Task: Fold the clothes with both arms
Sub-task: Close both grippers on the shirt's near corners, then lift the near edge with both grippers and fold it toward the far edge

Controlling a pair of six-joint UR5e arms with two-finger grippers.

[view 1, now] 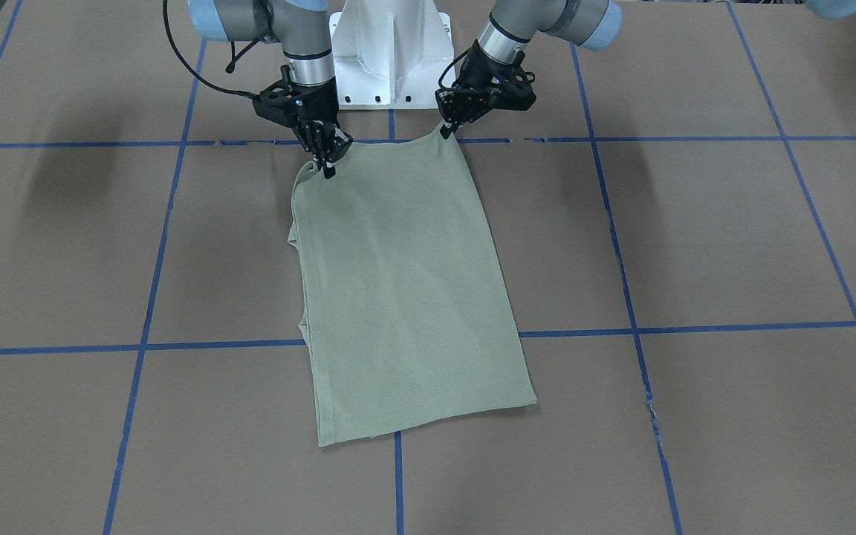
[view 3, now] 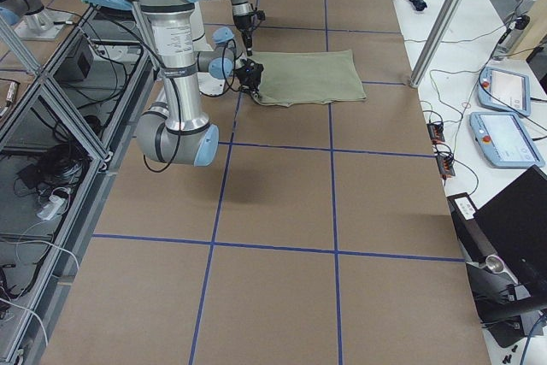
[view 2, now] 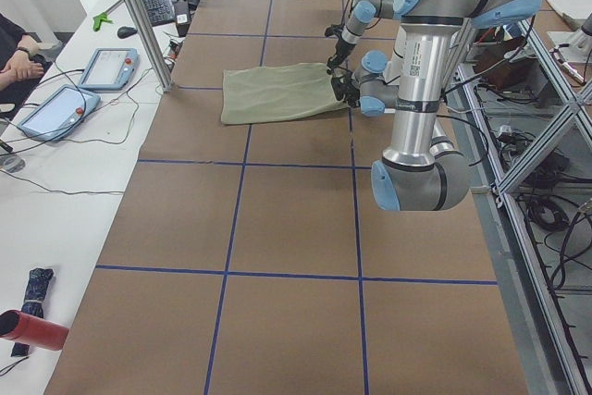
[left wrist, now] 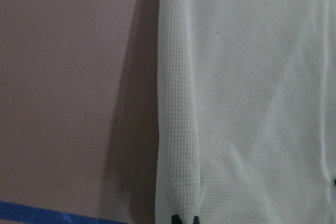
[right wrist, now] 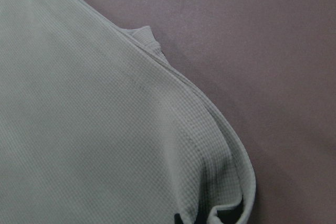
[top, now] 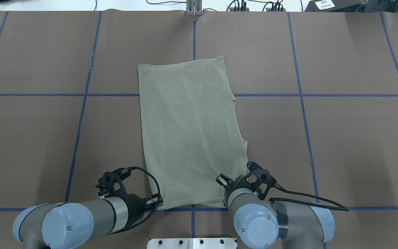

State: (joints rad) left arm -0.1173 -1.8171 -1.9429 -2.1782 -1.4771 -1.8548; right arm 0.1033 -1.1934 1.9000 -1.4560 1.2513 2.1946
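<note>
The pale sage-green shirt point(view 1: 406, 282) lies folded into a long narrow rectangle on the brown table, also seen from overhead point(top: 188, 131). Its two corners nearest the robot base are each pinched and drawn up slightly. My left gripper point(view 1: 444, 132) is shut on one near corner, and its wrist view shows the fingertips point(left wrist: 184, 219) closed over the fabric point(left wrist: 252, 103) edge. My right gripper point(view 1: 328, 169) is shut on the other near corner, where the hem point(right wrist: 220, 145) curls into its jaws. From overhead that gripper's fingertips are visible.
The white pedestal point(view 1: 391, 52) stands just behind both grippers. Blue tape lines point(view 1: 391, 331) grid the brown table cover. Beyond the far table edge are an aluminium post point(view 2: 139, 16), tablets point(view 2: 106, 67) and a person's hands point(view 2: 18, 57).
</note>
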